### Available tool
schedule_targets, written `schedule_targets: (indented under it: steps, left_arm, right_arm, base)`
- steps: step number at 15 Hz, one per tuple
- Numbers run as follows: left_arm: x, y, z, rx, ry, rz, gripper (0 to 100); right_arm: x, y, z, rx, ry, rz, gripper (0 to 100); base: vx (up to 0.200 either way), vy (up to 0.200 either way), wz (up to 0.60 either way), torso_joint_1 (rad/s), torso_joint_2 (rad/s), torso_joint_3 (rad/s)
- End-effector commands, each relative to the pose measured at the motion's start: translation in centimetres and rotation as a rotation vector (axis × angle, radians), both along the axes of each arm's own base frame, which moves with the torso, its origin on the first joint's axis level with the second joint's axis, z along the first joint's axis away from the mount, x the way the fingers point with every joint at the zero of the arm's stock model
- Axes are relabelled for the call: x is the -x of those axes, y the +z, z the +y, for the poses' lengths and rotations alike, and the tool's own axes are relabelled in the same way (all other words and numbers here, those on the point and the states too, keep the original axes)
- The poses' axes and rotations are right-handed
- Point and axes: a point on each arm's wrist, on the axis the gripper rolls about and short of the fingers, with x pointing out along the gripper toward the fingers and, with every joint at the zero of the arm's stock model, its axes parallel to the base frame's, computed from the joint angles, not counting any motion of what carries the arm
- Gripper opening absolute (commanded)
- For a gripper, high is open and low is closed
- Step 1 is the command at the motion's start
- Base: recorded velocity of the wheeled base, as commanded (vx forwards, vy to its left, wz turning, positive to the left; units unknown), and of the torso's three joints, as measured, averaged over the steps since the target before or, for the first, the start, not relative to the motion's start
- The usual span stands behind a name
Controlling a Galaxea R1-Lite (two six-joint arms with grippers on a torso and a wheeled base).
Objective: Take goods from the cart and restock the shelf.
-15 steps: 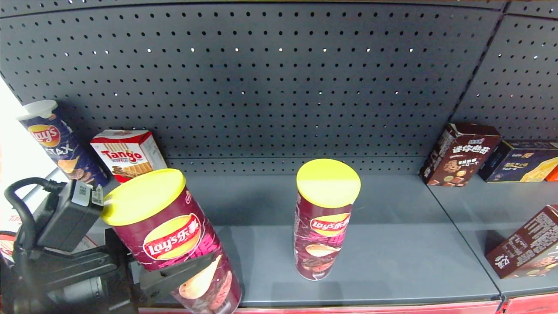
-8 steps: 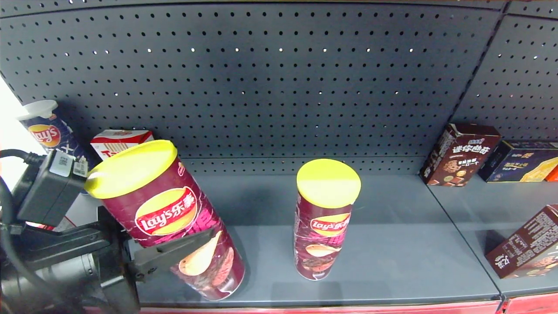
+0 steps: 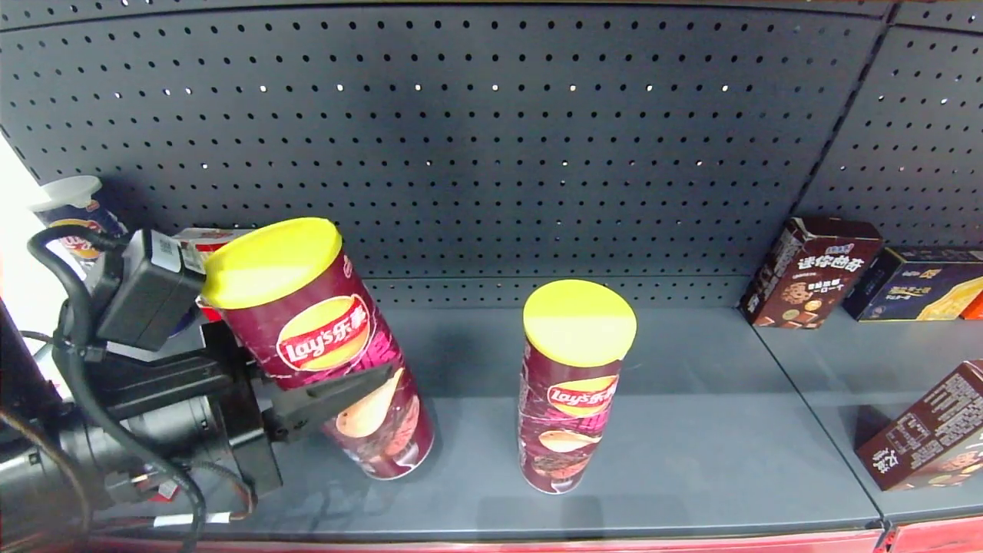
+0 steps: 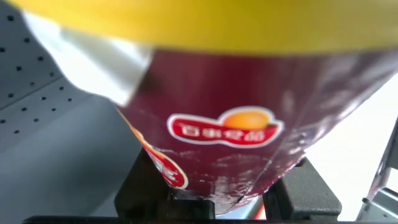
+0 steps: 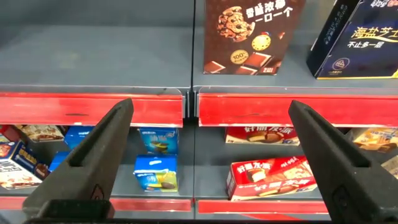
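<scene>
My left gripper point(image 3: 307, 403) is shut on a maroon chips can with a yellow lid point(image 3: 322, 346). The can leans left, and its base rests on or just above the grey shelf point(image 3: 691, 445) at the left. The left wrist view has the same can point(image 4: 230, 124) held between the two black fingers point(image 4: 305, 193). A second, matching chips can point(image 3: 572, 384) stands upright on the shelf to the right of it, apart. My right gripper point(image 5: 211, 155) is open, facing the shelf's red front edges with nothing between its fingers.
A blue chips can point(image 3: 73, 211) and a red-and-white wafer box point(image 3: 203, 242) sit behind my left arm. Brown cookie boxes point(image 3: 814, 273) point(image 3: 925, 430) and a dark blue box point(image 3: 918, 292) stand on the right. A pegboard wall point(image 3: 491, 138) backs the shelf. Lower shelves hold snack boxes point(image 5: 155, 171).
My left gripper has carried the held can up, rightward and deeper onto the shelf, closer to the standing can. The standing can and the boxes have not moved.
</scene>
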Motion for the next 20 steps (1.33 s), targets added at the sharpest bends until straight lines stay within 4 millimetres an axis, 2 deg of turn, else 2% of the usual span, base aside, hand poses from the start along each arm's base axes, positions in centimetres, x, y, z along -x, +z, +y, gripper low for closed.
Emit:
schedule_targets:
  steps: [1,3,5,8,14,19,20]
  left_arm:
    - [-2.5,1.7,-0.8,0.032,0.015,-0.062,0]
    - [-3.7,1.1,-1.5,0.016,0.016,-0.032,0]
    - [-3.9,0.9,-1.6,0.011,0.011,-0.027,0]
    - [-5.8,0.1,-2.7,-0.043,-0.001,-0.036,0]
    - [-7.5,1.1,-4.9,-0.07,-0.005,-0.004,0]
    - [-10.0,1.2,-6.1,-0.093,-0.05,0.04,0]
    - [-11.0,1.1,-6.6,-0.103,-0.055,0.021,0]
  right_arm:
    - [0.0,0.0,0.0,0.001,0.0,0.001,100]
    - [0.0,0.0,0.0,0.0,0.0,0.001,100]
    - [0.0,0.0,0.0,0.001,0.0,0.001,100]
    - [0.0,0.0,0.0,0.001,0.0,0.001,100]
    - [0.0,0.0,0.0,0.001,0.0,0.001,100]
    - [0.0,0.0,0.0,0.0,0.0,0.001,100]
    - [0.0,0.0,0.0,0.0,0.0,0.001,100]
  base:
    - [0.0,0.0,0.0,0.0,0.0,0.0]
    - [0.0,0.0,0.0,0.0,0.0,0.0]
    - [0.0,0.0,0.0,0.0,0.0,0.0]
    - [0.0,0.0,0.0,0.0,0.0,0.0]
    - [0.0,0.0,0.0,0.0,0.0,0.0]
    - [0.0,0.0,0.0,0.0,0.0,0.0]
    - [0.0,0.0,0.0,0.0,0.0,0.0]
